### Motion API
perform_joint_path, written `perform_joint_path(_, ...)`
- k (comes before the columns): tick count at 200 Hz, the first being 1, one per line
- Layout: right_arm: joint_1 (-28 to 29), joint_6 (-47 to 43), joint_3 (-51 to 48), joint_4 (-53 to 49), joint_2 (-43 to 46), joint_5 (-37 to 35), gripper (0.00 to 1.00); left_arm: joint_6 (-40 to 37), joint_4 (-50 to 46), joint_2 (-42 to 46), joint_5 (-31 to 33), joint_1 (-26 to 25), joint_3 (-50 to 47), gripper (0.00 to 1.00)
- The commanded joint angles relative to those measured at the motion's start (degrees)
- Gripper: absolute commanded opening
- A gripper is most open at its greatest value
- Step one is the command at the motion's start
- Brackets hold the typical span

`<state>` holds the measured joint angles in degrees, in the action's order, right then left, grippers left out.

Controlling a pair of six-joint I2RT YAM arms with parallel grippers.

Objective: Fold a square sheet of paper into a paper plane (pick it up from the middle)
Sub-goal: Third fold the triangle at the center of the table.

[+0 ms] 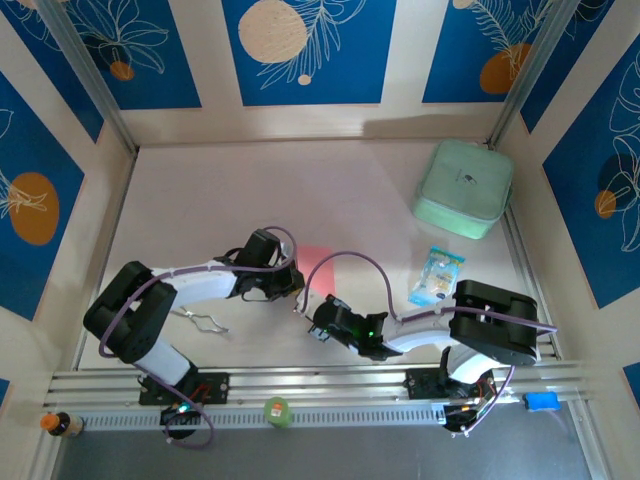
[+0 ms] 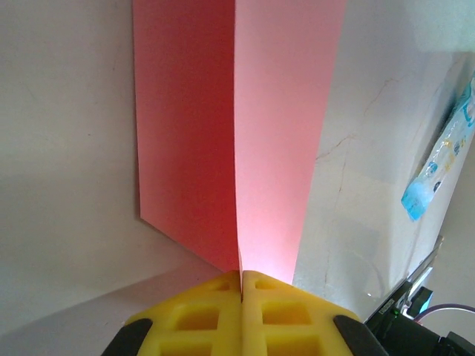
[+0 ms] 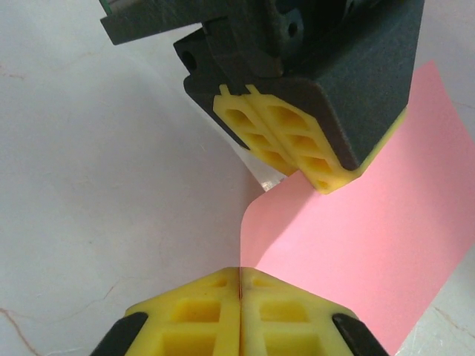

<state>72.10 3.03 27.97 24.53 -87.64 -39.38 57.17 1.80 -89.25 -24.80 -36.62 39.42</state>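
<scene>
The square sheet of paper (image 1: 319, 266) is thin and pink-red, and lies mid-table between the two arms. In the left wrist view the sheet (image 2: 237, 133) rises in two planes that meet along a vertical line, and my left gripper (image 2: 241, 273) is shut on its near edge. In the right wrist view the sheet (image 3: 371, 245) curls up at one corner; my right gripper (image 3: 240, 269) is shut on that edge, with the left gripper (image 3: 319, 174) pinching the paper just beyond. From above, the left gripper (image 1: 296, 283) and right gripper (image 1: 312, 318) sit close together. The paper plane is not made yet.
A mint-green rounded case (image 1: 463, 188) stands at the back right. A blue-and-white packet (image 1: 437, 276) lies right of the paper, also the packet (image 2: 445, 156). A wire clip (image 1: 201, 321) lies near the left arm. A green object (image 1: 277, 410) rests on the front rail.
</scene>
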Motion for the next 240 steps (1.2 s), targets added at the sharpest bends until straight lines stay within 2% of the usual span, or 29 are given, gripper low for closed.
perform_joint_path(1, -0.63, 2.15, 0.77, -0.7, 1.21, 2.0, 0.05, -0.04, -2.31, 2.11, 1.53, -0.02, 0.13, 0.04)
perform_joint_path(38, -2.78, 6.23, 1.08, -3.75, 3.09, 9.1, 0.03, -2.11, -7.98, 5.1, 5.99, 0.14, 0.95, 0.28)
perform_joint_path(61, -5.72, 9.98, 2.0, -7.23, 5.3, 17.37, 0.03, -4.69, -13.49, 7.56, 9.74, 0.54, 2.5, 0.34)
perform_joint_path(102, -16.51, 18.83, 6.29, -17.52, 6.45, 39.36, 0.03, -7.96, -17.46, 9.88, 11.46, 1.72, 4.55, 0.34)
perform_joint_path(121, -21.79, 24.34, 7.28, -18.37, 5.13, 50.38, 0.03, -8.97, -17.68, 10.06, 10.55, 2.3, 5.38, 0.31)
perform_joint_path(131, -23.49, 26.01, 7.37, -17.62, 4.47, 53.61, 0.02, -9.33, -17.59, 9.99, 10.11, 2.6, 5.88, 0.28)
perform_joint_path(176, -24.9, 29.12, 8.84, -15.94, 1.98, 59.26, 0.02, -11.23, -16.22, 8.22, 6.97, 3.94, 8.37, 0.22)
perform_joint_path(240, -24.72, 31.07, 9.06, -12.95, 0.16, 59.81, 0.01, -14.51, -14.42, -2.75, -1.13, 5.33, 15.85, 0.16)
